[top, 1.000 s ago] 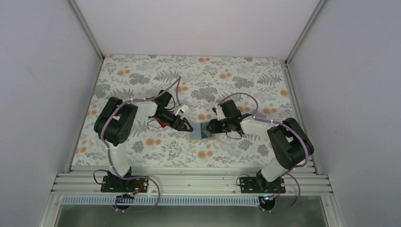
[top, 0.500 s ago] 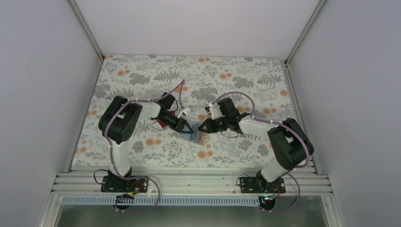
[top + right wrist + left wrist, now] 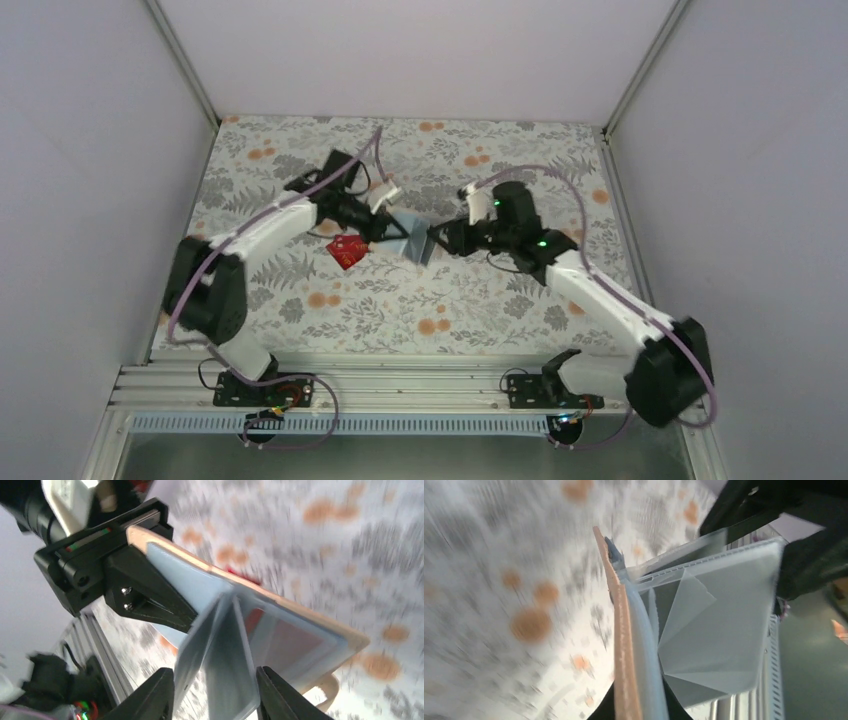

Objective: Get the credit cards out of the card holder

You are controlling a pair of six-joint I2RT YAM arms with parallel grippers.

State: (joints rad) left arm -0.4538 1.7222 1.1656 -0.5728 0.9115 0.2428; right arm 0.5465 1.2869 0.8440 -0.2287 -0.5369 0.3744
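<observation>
The card holder (image 3: 412,243), tan outside and pale blue-grey inside, hangs above the middle of the table between both arms. My left gripper (image 3: 392,232) is shut on its tan panel (image 3: 624,645), which runs edge-on between the jaws. Clear inner leaves fan out from the holder (image 3: 200,585). My right gripper (image 3: 217,695) is open and straddles those leaves; its fingertips (image 3: 167,695) sit close beside them. A red credit card (image 3: 292,640) shows behind a clear pocket of the holder. Another red credit card (image 3: 346,251) lies on the cloth, left of the holder.
A floral tablecloth (image 3: 480,300) covers the table. Pale walls close it in on three sides. An aluminium rail (image 3: 400,385) carrying both arm bases runs along the near edge.
The left gripper has closed on the holder and carried it up and towards the back. The right gripper followed, stayed partly open and has opened slightly more. Both arms now reach farther out.
</observation>
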